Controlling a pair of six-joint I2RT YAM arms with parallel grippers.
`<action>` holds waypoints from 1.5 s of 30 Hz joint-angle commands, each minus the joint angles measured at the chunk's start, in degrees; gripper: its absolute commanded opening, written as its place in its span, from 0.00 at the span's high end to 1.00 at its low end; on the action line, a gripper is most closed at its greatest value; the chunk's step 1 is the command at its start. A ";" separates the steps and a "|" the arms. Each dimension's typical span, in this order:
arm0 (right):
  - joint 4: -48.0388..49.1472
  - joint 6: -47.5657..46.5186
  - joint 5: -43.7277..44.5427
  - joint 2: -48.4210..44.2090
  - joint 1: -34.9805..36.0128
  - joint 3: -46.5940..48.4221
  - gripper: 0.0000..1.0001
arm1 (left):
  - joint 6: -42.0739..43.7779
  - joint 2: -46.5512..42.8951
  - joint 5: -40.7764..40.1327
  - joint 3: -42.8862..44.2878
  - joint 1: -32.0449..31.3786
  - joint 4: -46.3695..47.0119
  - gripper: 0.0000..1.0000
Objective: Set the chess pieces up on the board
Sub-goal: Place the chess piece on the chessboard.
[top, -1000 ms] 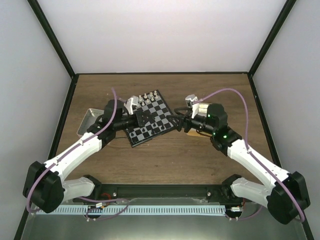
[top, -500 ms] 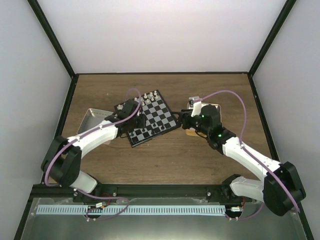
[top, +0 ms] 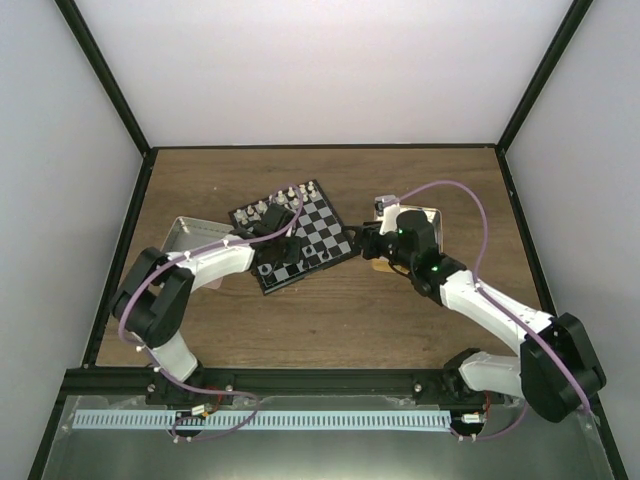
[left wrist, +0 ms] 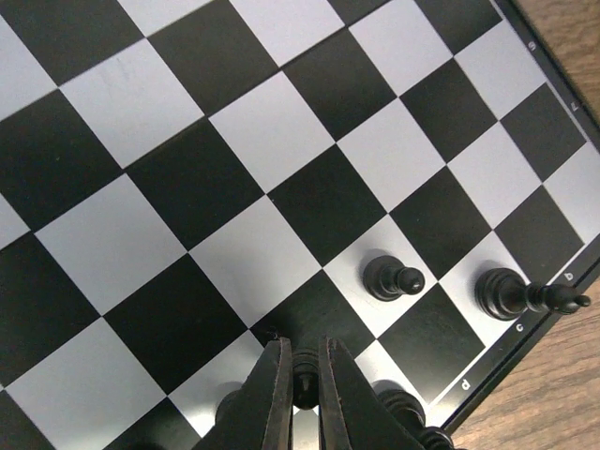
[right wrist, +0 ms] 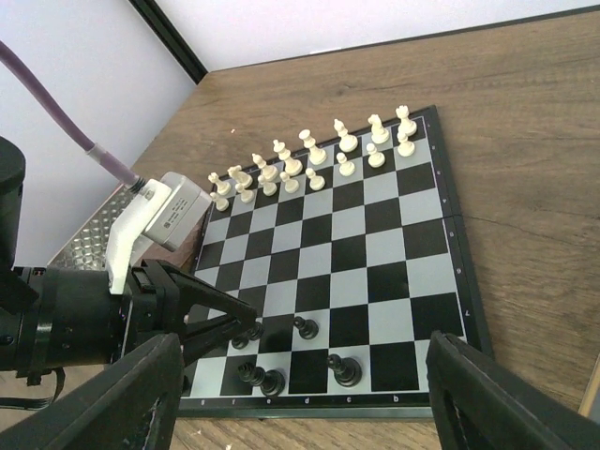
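The board (right wrist: 375, 234) lay skewed near the middle of the tabletop (top: 330, 310). The right wrist view showed it almost whole. The white chess pieces (right wrist: 309, 155) stood in two rows along its 12 o'clock edge, and a few black chess pieces (right wrist: 342, 368) stood on the rows at 6 o'clock. From overhead those black ones were specks half lost under the left arm, and their kinds could not be told.

The left pincer (left wrist: 300, 361) was closed narrow on one held black piece (left wrist: 302, 380) over the board's 6 o'clock rows. Only a sliver of it showed between the fingers in the left wrist view, so its kind could not be made out. Whether its foot touched the square below was hidden. In that view a black pawn (left wrist: 392, 278) stood on a light square at 2 o'clock of the fingertips, and a taller black piece (left wrist: 514, 292) stood by the rim at 3 o'clock. More dark pieces at 5 o'clock were cut off by the frame's lower edge.

The right pincer (right wrist: 305, 347) gaped wide and held nothing, just off the board's 3 o'clock corner as seen from overhead. Its own view caught only the two fingers at the bottom corners.

A left tin (top: 178, 240) sat at 9 o'clock of the board, partly covered by the left arm. A right tin (top: 432, 213) at 3 o'clock was mostly hidden behind the right arm.
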 commanded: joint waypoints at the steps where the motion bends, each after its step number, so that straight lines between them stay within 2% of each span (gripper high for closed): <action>1: -0.13 -1.35 0.72 0.35 -0.01 1.90 0.27 | 1.61 1.44 0.63 1.68 -0.45 1.74 0.94; 19: -0.93 -1.79 0.61 0.48 0.00 2.15 0.27 | 2.61 4.39 1.02 2.96 -0.80 1.46 0.90; 26: -2.01 -0.78 1.76 0.17 -0.17 2.81 0.27 | 2.68 3.41 -0.19 4.04 -0.90 -0.14 0.73; 30: -4.99 2.13 6.91 -0.08 -0.75 4.43 0.27 | 2.80 1.55 -0.78 5.07 -0.89 -0.82 0.62; 36: -16.71 8.87 15.98 5.61 -8.26 9.37 0.32 | 1.30 -4.06 -2.63 4.45 -0.81 0.21 0.58; 40: -23.96 9.45 19.90 13.16 -12.62 13.49 0.41 | 0.64 -8.18 -3.47 2.89 -0.59 1.38 0.55; 45: -25.86 7.94 23.21 20.20 -16.45 16.29 0.47 | 0.55 -11.51 -2.15 1.53 -0.46 1.88 0.51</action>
